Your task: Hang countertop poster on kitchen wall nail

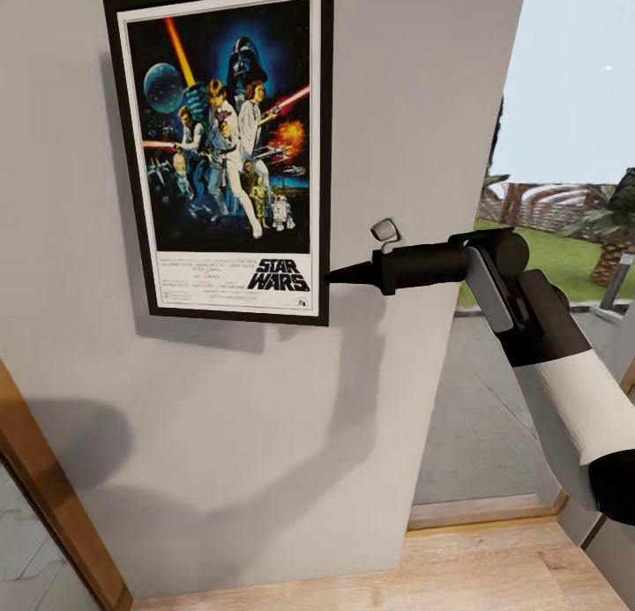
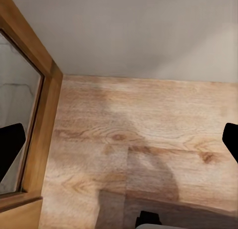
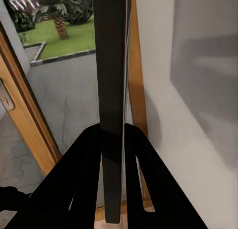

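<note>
Firmly, right gripper (image 1: pixel 335 278) pinches poster (image 1: pixel 231 144) edge — clear of wall (image 1: pixel 265 435).

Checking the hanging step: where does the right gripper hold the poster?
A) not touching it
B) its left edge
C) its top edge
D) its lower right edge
D: the right gripper meets the poster at its frame's lower right edge, fingers closed on the frame.
</note>
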Motion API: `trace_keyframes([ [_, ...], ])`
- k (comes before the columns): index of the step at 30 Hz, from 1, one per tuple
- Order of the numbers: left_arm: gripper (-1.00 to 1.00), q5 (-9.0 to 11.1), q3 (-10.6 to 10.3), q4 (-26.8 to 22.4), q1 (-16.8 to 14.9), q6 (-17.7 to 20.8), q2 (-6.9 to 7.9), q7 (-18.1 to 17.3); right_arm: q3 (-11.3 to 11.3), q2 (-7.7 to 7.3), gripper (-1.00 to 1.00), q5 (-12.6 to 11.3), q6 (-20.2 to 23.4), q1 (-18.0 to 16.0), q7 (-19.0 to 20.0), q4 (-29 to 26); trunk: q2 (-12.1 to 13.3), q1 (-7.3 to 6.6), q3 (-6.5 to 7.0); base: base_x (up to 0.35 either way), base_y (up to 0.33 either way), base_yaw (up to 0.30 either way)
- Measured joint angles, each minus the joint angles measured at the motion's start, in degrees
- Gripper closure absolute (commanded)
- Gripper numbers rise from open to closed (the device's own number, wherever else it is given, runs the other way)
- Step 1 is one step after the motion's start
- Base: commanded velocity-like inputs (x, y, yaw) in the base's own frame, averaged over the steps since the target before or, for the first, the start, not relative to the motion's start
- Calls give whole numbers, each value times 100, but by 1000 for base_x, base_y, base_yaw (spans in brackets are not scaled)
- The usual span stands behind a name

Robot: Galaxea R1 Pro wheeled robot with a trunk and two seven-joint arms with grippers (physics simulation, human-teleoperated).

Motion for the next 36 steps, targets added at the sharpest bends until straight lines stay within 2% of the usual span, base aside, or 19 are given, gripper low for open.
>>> trace_keyframes([
  [13,-100,2,0,0,0,3,0,0,0,0,100,1,1,0,-3,0,-1,-1,0,179,0,0],
  [36,-100,6,0,0,0,-2,0,-1,8,0,100,-11,-14,3,-2,-4,0,0,0,11,0,0],
])
